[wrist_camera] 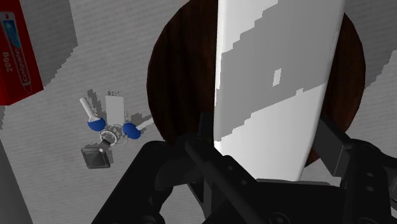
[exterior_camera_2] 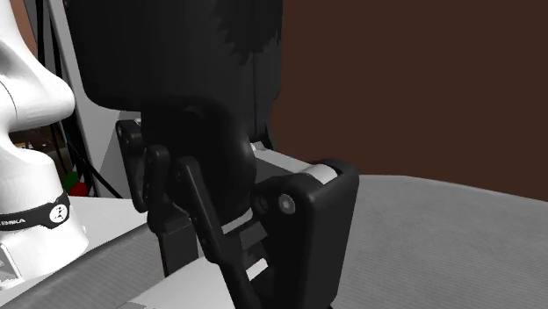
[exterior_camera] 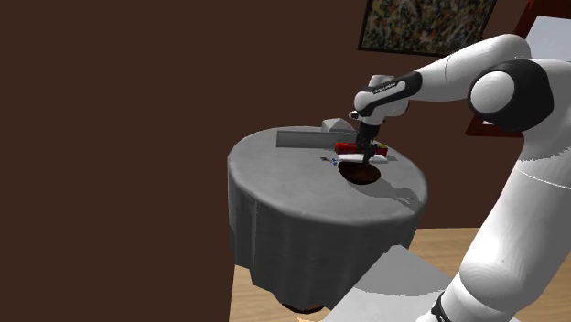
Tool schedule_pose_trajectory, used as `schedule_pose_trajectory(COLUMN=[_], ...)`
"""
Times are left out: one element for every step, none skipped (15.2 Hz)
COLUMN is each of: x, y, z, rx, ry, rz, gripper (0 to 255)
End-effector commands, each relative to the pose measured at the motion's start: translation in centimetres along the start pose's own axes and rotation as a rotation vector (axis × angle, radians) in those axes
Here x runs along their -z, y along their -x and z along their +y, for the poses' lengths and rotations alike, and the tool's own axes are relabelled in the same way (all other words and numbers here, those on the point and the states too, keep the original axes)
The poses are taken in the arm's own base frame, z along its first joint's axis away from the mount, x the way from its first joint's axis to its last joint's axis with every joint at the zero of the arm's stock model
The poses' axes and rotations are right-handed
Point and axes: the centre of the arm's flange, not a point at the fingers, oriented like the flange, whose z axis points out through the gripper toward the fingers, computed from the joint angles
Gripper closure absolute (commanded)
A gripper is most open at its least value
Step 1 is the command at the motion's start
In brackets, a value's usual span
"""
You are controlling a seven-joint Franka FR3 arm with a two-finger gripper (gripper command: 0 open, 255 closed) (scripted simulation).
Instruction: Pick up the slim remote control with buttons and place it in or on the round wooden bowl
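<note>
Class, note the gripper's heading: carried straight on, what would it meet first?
Probably the dark wooden bowl: it lies directly beyond the gripper and the white remote clasped in it. The gap between them is unclear.

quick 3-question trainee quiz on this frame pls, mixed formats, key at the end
1. True or false: the black jaws are shut on the flat white slim remote control.
2. What sits directly below the held remote? A) the round dark wooden bowl B) a blue plate C) a metal tray
3. Fill in: the rectangular box lying on the grey-clothed round table is ____ in colour.
Key: 1 true; 2 A; 3 red.
</note>
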Motion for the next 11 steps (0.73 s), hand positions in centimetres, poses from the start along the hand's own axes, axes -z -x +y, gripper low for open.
schedule_pose_trajectory(x=[-1.1,-1.6,-2.1,-2.6,-3.2,-3.7,-4.6,-4.6,-4.6,-4.6,-4.6], y=[-0.1,-0.1,-0.1,-0.1,-0.1,-0.1,-0.1,-0.1,-0.1,-0.1,-0.1], z=[-0.1,-0.1,-0.1,-0.1,-0.1,-0.1,-0.1,-0.1,-0.1,-0.1,-0.1], rx=[0.000,0.000,0.000,0.000,0.000,0.000,0.000,0.000,0.000,0.000,0.000], ry=[0.001,0.001,0.001,0.001,0.001,0.001,0.001,0.001,0.001,0.001,0.001], rz=[0.000,0.000,0.000,0.000,0.000,0.000,0.000,0.000,0.000,0.000,0.000], gripper=[255,255,255,255,255,255,255,255,255,255,255])
